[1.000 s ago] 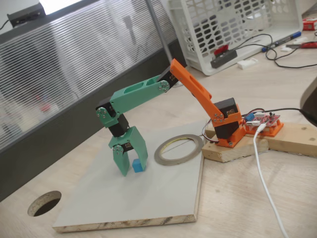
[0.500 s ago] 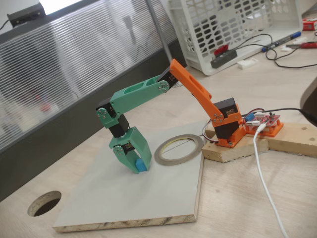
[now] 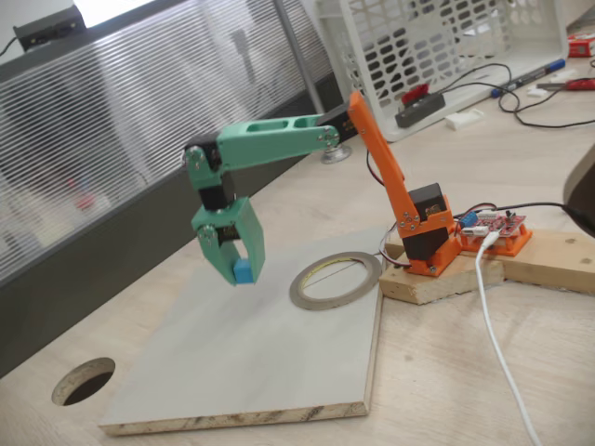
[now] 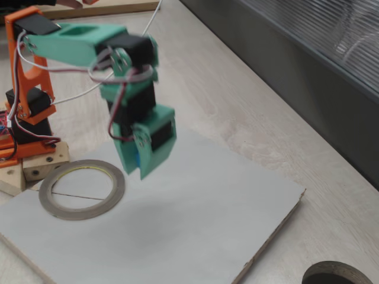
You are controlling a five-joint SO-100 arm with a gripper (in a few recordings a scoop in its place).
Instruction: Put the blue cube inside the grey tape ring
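Observation:
My green gripper hangs in the air above the pale board, shut on the blue cube, which sits between the fingertips. In the other fixed view only a sliver of the blue cube shows between the green fingers. The grey tape ring lies flat on the board, to the right of the gripper in one fixed view and to the lower left of it in the other. Nothing lies inside the ring.
The pale board rests on a wooden table. A round dark hole is cut in the tabletop beyond the board's corner. The orange arm base stands on wooden blocks by the ring. A white basket stands at the back.
The gripper closed on the blue cube on the board, then rose with it and moved slightly left. The cube now hangs clear above the board.

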